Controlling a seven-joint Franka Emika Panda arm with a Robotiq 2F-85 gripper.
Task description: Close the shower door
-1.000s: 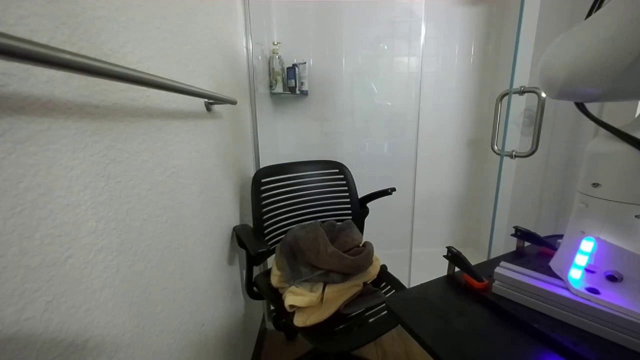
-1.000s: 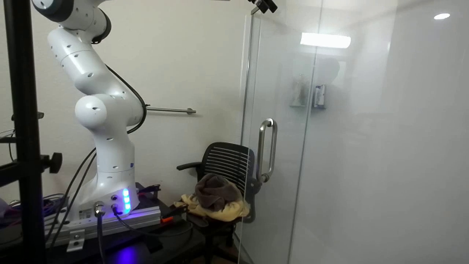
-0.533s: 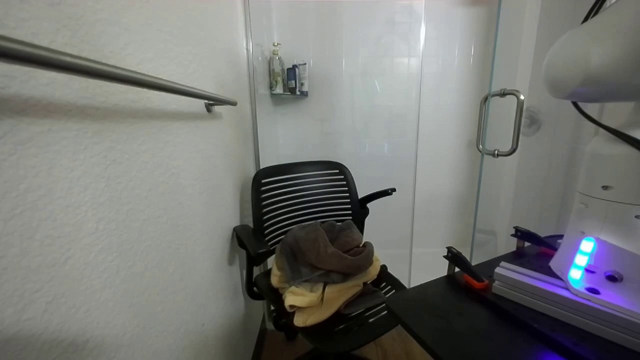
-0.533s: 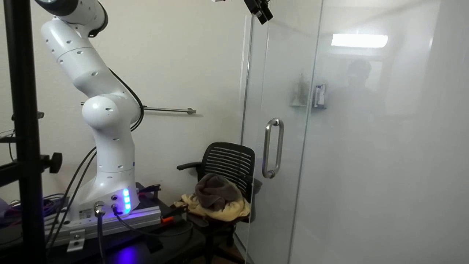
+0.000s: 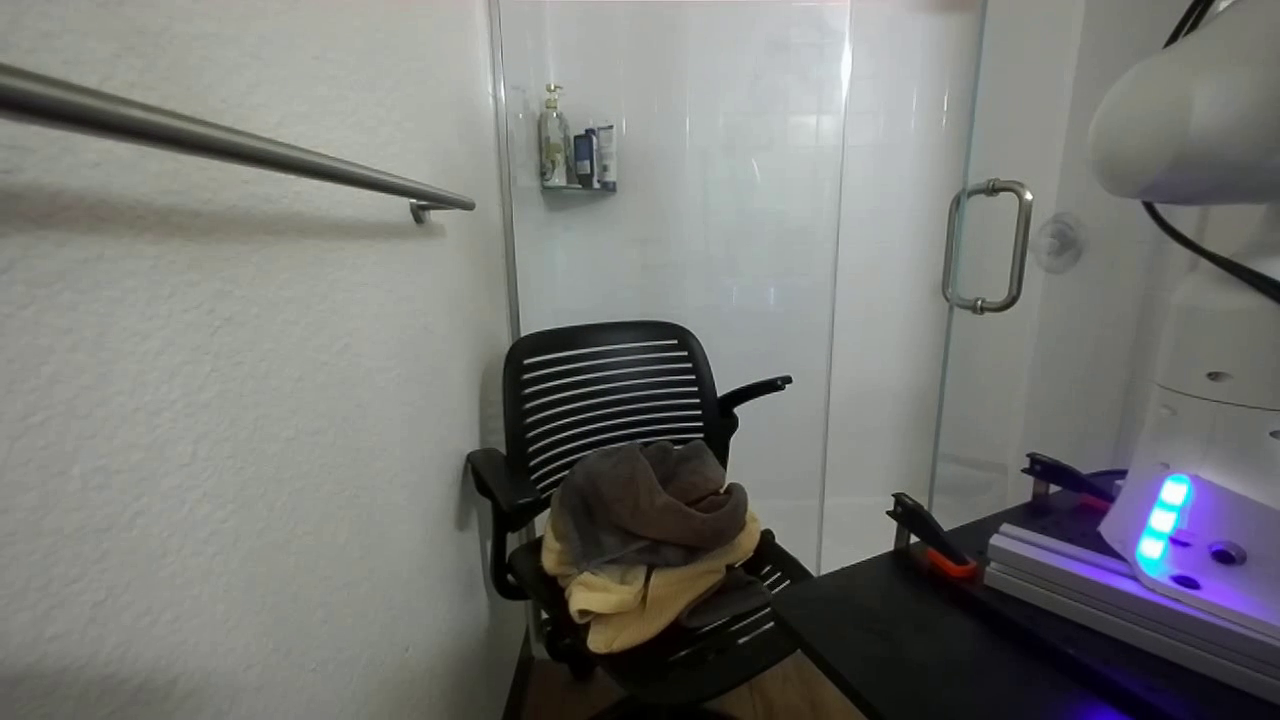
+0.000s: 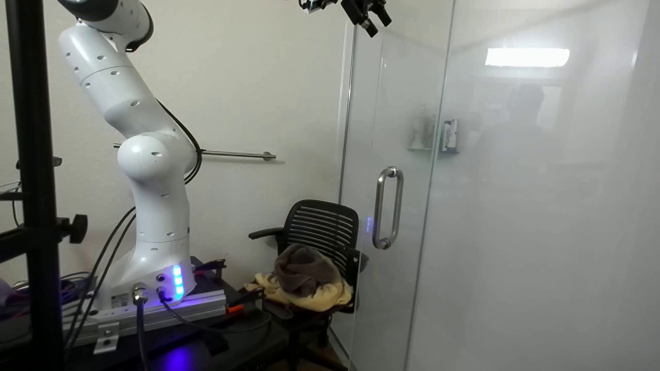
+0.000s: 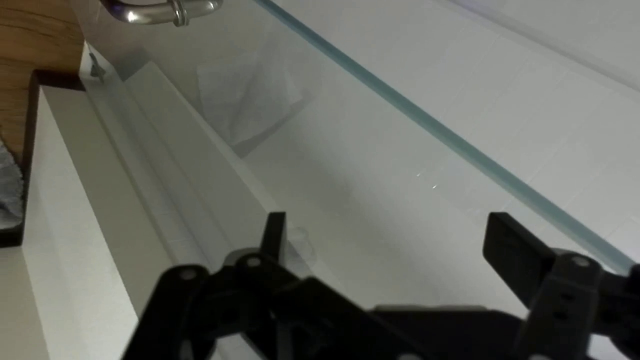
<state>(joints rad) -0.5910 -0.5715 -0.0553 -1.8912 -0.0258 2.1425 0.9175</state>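
Clearly ajar — shower door [image 6: 484, 221].

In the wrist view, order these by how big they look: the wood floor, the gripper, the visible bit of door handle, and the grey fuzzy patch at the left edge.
Largest: gripper
Next: wood floor
Smallest, unranked: door handle and grey fuzzy patch; both are cut off by the picture's edge and look too alike to separate.

In an exterior view, the shower door [image 5: 1000, 390] with its loop handle [image 5: 1021, 245] stands ajar; brown and yellow cloths [image 5: 650, 530] lie heaped on a black chair [image 5: 605, 338]
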